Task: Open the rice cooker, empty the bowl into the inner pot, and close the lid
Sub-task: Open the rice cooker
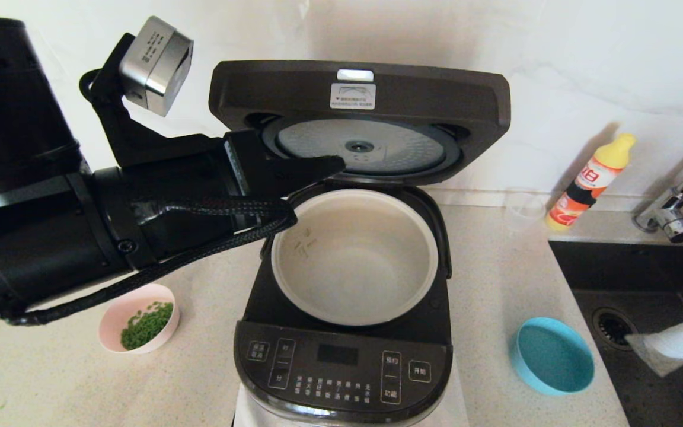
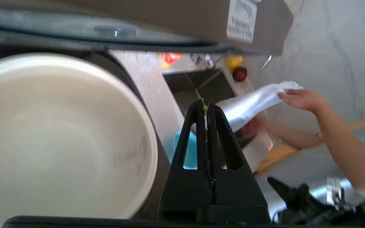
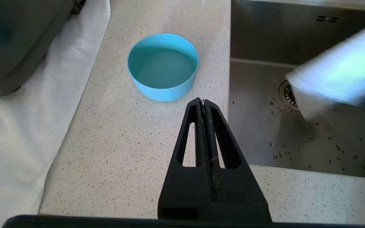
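Over the counter (image 1: 495,284), left gripper (image 1: 332,165) reaches level beneath raised lid (image 1: 359,95), jaws closed, empty.

1. The raised lid (image 1: 359,112) leaves the inner pot (image 1: 354,256) open from above.
2. The left gripper (image 1: 332,164) hangs at the pot's rear rim.
3. A person's hand (image 2: 299,99) and cloth (image 1: 679,347) occupy the sink (image 1: 661,284).

Speckled counter (image 1: 495,284), rice cooker (image 1: 341,362), pink bowl (image 1: 139,326), blue bowl (image 1: 552,356)
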You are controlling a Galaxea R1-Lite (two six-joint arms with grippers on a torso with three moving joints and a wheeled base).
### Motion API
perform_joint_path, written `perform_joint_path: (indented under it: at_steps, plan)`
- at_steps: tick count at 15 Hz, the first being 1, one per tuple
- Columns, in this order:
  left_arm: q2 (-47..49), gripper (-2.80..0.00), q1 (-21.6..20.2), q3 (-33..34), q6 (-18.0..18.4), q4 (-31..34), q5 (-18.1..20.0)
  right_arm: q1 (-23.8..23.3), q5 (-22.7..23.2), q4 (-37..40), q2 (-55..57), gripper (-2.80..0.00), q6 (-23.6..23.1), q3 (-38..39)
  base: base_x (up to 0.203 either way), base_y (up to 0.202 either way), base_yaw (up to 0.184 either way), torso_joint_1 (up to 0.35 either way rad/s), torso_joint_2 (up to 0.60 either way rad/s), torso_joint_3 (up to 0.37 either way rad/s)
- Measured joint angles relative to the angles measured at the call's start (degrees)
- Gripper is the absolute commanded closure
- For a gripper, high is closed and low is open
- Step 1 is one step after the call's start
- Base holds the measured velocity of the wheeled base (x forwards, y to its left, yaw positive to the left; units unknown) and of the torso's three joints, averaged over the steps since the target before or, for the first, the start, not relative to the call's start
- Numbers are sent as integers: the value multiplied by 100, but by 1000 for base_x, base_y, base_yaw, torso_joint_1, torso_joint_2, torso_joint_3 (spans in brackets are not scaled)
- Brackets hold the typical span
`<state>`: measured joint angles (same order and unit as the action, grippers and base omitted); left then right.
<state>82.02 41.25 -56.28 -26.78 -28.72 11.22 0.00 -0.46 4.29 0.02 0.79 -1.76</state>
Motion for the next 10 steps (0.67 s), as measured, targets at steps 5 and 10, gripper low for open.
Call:
perform_joint_path:
  at_steps: [5,10]
  plan:
    - [361,0,1,-102,-13,-598,-371,0,3,0,0,0,-2,0,0,0,0,0,0,0]
    - [623,0,0,-361,-12,-757,-578,0,-1,-2,0,0,-1,0,0,0,0,0,0,0]
